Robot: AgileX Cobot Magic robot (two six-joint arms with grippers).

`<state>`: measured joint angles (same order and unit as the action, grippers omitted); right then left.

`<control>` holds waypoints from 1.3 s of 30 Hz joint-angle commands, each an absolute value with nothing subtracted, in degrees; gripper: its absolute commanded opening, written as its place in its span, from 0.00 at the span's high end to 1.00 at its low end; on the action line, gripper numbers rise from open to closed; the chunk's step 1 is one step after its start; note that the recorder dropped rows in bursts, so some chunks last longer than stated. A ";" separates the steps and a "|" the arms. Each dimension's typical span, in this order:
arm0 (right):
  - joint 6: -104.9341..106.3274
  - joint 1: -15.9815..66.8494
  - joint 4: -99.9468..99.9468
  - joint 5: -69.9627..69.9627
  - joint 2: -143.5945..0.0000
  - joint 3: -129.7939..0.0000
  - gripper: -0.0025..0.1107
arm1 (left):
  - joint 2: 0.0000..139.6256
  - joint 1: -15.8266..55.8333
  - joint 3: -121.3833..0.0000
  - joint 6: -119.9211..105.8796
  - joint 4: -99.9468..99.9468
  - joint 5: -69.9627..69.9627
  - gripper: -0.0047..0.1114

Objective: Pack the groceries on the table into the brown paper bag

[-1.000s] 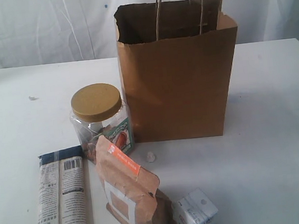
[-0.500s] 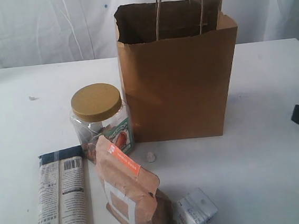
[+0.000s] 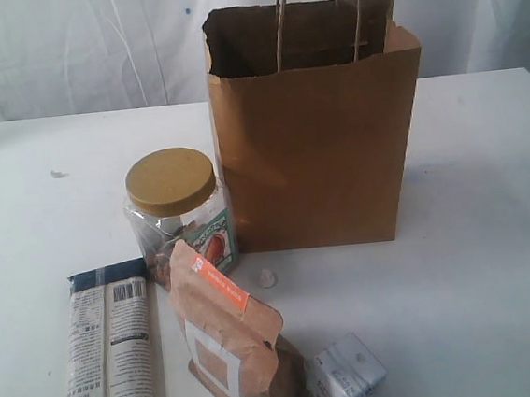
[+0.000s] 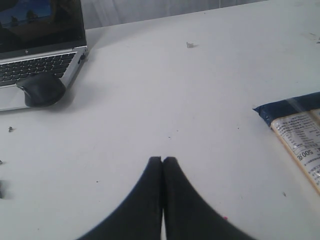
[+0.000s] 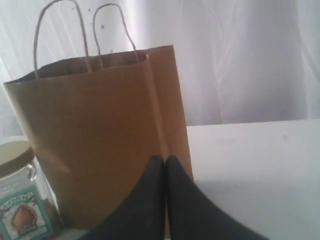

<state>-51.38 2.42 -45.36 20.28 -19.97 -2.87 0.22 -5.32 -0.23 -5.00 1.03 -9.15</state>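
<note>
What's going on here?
Nothing is being handled right now. Both claws are shut and empty: the left claw hangs over bare table by the long printed packet, the right claw faces the brown paper bag. The yellow-lidded jar, brown pouch and small white carton also sit on the table, outside the bag.

The brown paper bag [image 3: 322,155] stands open on the table [image 3: 496,261], yellow-lidded clear jar [image 3: 177,212] beside it.

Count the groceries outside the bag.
4: jar left of the bag, packet flat at front left, pouch before the jar, carton right of the pouch. Others may be hidden in the bag.
</note>
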 commanded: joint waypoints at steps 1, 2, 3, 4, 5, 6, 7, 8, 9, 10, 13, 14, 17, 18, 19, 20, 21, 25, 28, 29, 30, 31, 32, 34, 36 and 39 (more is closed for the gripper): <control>-52.00 2.25 -58.49 32.43 -19.49 -2.75 0.98 | 0.00 -4.98 0.00 -4.93 1.24 -8.97 0.96; -52.31 2.25 -59.97 33.90 -19.49 -2.87 0.98 | 0.00 -4.98 0.00 -4.93 1.24 -8.97 0.96; -52.31 2.25 -60.22 33.04 -19.49 -3.12 0.98 | 0.00 -4.98 0.00 -4.93 1.24 -8.97 0.96; -52.91 2.25 -59.87 29.87 -19.49 -3.27 0.98 | 0.00 -4.98 0.00 -4.93 1.24 -8.97 0.96; -52.91 2.25 -58.21 26.13 -19.49 -3.43 0.98 | 0.00 -4.98 0.00 -4.93 1.24 -8.97 0.96; -52.91 2.25 -54.57 20.38 -19.49 -3.52 0.98 | 0.00 -4.98 0.00 -4.93 1.24 -8.97 0.96; -52.91 2.25 -50.26 13.84 -19.49 -3.52 0.98 | 0.00 -4.98 0.00 -4.93 1.24 -8.97 0.96; -52.91 2.25 -45.83 7.22 -19.49 -3.52 0.98 | 0.00 -4.98 0.00 -4.93 1.24 -8.97 0.96; -52.91 2.25 -41.42 2.45 -19.49 -3.52 0.98 | 0.00 -4.98 0.00 -4.93 1.24 -8.97 0.96; -52.91 2.25 -37.40 -2.43 -19.49 -3.52 0.98 | 0.00 -4.98 0.00 -4.93 1.24 -8.97 0.96; -53.23 2.25 -26.68 -12.59 -19.49 -3.52 0.98 | 0.00 -4.98 0.00 -4.93 1.24 -8.97 0.96; -54.32 2.25 -22.31 -14.44 -19.49 -3.52 0.98 | 0.00 -4.98 0.00 -4.93 1.24 -8.97 0.96; -55.71 2.25 -15.03 -17.27 -19.49 -3.41 0.98 | 0.00 -4.98 0.00 -4.93 1.24 -8.97 0.96; -55.71 2.25 -14.72 -17.66 -19.49 -3.41 0.98 | 0.00 -4.98 0.00 -4.93 1.24 -8.97 0.96; -55.71 2.25 -14.82 -17.83 -19.49 -3.41 0.98 | 0.00 -4.98 0.00 -4.93 1.24 -8.97 0.96; -55.71 2.25 -14.82 -17.98 -19.49 -3.41 0.98 | 0.00 -4.98 0.00 -4.93 1.24 -8.97 0.96; -55.71 2.25 -14.82 -17.98 -19.49 -3.41 0.98 | 0.00 -4.98 0.00 -4.93 1.24 -8.97 0.96; -55.71 2.25 -14.82 -17.98 -19.49 -3.41 0.98 | 0.00 -4.98 0.00 -4.93 1.24 -8.97 0.96; -55.71 2.25 -15.50 -21.48 -19.39 -3.41 0.98 | 0.00 -4.98 0.00 -4.93 1.24 -8.97 0.96; -55.60 2.25 -15.38 -23.42 -18.35 -3.41 0.98 | 0.00 -4.98 0.00 -4.93 1.24 -8.97 0.96; -53.89 2.25 -15.38 -25.96 -13.27 -3.29 0.98 | 0.00 -4.98 0.00 -4.93 1.24 -8.97 0.96; -51.42 2.25 -15.38 -25.96 -10.17 -2.79 0.98 | 0.00 -4.98 0.00 -4.93 1.24 -8.97 0.96; -47.27 2.25 -16.62 -24.02 -4.74 -1.50 0.98 | 0.00 -4.98 0.00 -4.93 1.24 -8.97 0.96; -43.09 2.10 -21.49 -22.67 0.00 0.00 0.98 | 0.00 -4.98 0.00 -4.93 1.24 -8.97 0.96; -33.06 1.43 -20.24 -21.03 0.00 0.00 0.98 | 0.00 -4.98 0.00 -4.93 1.24 -8.54 0.96; -5.34 0.98 -8.36 -20.21 0.00 0.00 0.98 | 0.00 -4.98 0.00 -4.93 1.24 -8.50 0.96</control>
<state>-21.68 1.53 -13.87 -21.89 -0.34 -0.32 0.22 -5.32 -0.23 -5.00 1.03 -8.87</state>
